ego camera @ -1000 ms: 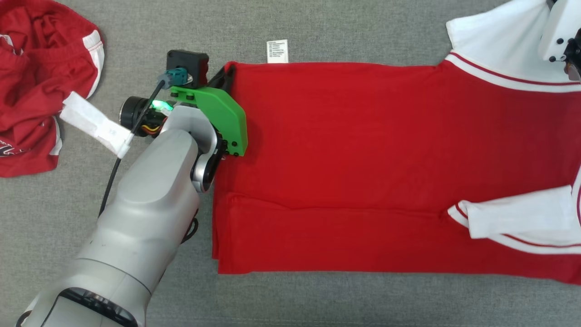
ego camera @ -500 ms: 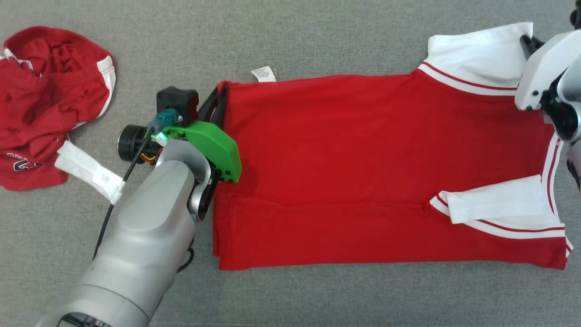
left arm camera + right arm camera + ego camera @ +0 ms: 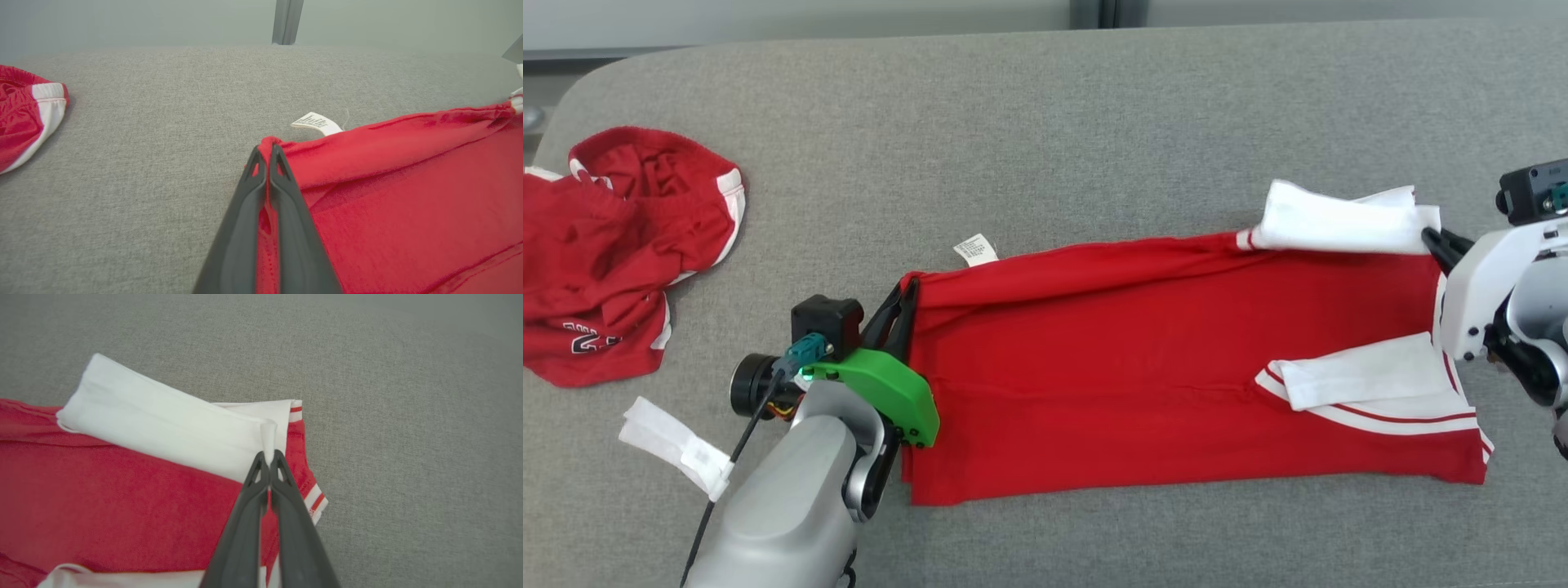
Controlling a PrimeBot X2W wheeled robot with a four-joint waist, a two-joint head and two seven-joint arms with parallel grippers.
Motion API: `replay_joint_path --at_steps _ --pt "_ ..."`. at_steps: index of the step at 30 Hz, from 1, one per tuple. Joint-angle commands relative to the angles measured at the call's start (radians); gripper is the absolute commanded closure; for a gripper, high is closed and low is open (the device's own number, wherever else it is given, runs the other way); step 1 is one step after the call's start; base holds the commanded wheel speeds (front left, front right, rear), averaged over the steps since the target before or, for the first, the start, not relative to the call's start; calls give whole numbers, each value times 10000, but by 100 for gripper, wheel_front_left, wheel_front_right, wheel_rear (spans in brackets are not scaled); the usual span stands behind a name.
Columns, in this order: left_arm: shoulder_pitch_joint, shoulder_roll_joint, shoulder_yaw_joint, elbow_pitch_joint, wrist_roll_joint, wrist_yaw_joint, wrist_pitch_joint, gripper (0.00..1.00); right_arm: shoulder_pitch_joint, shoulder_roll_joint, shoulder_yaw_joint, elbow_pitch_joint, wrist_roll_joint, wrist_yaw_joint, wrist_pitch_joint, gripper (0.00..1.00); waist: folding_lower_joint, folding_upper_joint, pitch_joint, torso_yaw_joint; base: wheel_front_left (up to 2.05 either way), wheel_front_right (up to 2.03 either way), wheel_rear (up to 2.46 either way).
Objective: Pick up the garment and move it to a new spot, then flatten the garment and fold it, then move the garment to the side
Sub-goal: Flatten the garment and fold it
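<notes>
The garment (image 3: pixel 1143 359) is a red shirt with white sleeves, spread sideways across the grey cushion. My left gripper (image 3: pixel 908 287) is shut on its far hem corner, beside a white care label (image 3: pixel 974 249); the left wrist view shows red cloth (image 3: pixel 367 171) pinched between the dark fingers (image 3: pixel 286 196). My right gripper (image 3: pixel 1431 238) is shut on the far shoulder, where the white sleeve (image 3: pixel 1339 224) is lifted and folded over. In the right wrist view the white sleeve (image 3: pixel 163 424) is clamped at the fingertips (image 3: pixel 263 465). The far edge of the shirt is raised off the cushion.
A second red garment (image 3: pixel 613 245) lies crumpled at the cushion's far left. A white tag (image 3: pixel 674 445) hangs on my left arm's cable. The grey cushion (image 3: pixel 1045 122) stretches beyond the shirt to a rounded back edge; more cushion (image 3: pixel 408 416) lies right of the shoulder.
Both grippers have lifted the shirt's far edge and drawn it toward me, so the far sleeve folds over. The head camera has tilted up, bringing the cushion's back edge into view.
</notes>
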Motion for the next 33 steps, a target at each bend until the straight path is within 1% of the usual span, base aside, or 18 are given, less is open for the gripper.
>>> replay_joint_path --at_steps 1,7,13,21,22,23,24,25,26,29,33 --pt "323 77 153 -162 116 100 -40 100 355 -109 20 -165 76 -18 85 100 0 0 -316 -207 0 0 0" --pt "986 184 554 -650 398 184 -37 100 1248 -110 -206 -839 186 -18 349 100 0 0 -493 -478 0 0 0" --pt "1428 261 1008 -1156 958 82 -38 100 1874 -70 -573 -1517 47 -18 673 100 0 0 -511 -640 0 0 0" --pt "1916 82 1503 -1168 1447 -87 -39 100 2821 -27 -1033 -2574 -267 -18 1413 100 0 0 -599 -735 0 0 0" --pt "1963 42 1568 -1136 1473 -108 -39 85 2964 -33 -1102 -2745 -376 -18 1495 100 0 0 -617 -742 0 0 0" --pt "1983 21 1627 -1120 1498 -147 -39 28 3102 33 -1196 -2884 -416 -18 1578 100 0 0 -633 -748 0 0 0" --pt "2030 -30 1749 -1095 1444 -200 -39 0 3293 107 -1291 -3038 -521 -18 1728 97 0 0 -656 -756 0 0 0" --pt "2068 -58 1816 -1083 1438 -229 -39 0 3425 123 -1341 -3183 -613 -18 1823 57 0 0 -675 -759 0 0 0" --pt "2123 -103 1912 -1087 1457 -281 -39 0 3586 171 -1472 -3330 -704 -18 1946 0 0 0 -699 -763 0 0 0" --pt "2376 -267 2343 -1186 1297 -386 -40 0 4067 273 -1769 -3752 -1029 -18 2224 0 0 0 -806 -773 0 0 0" --pt "2865 -437 3213 -1790 1206 -568 -40 0 4650 500 -2182 -4248 -1325 -18 2514 0 0 0 -1039 -779 0 0 0"
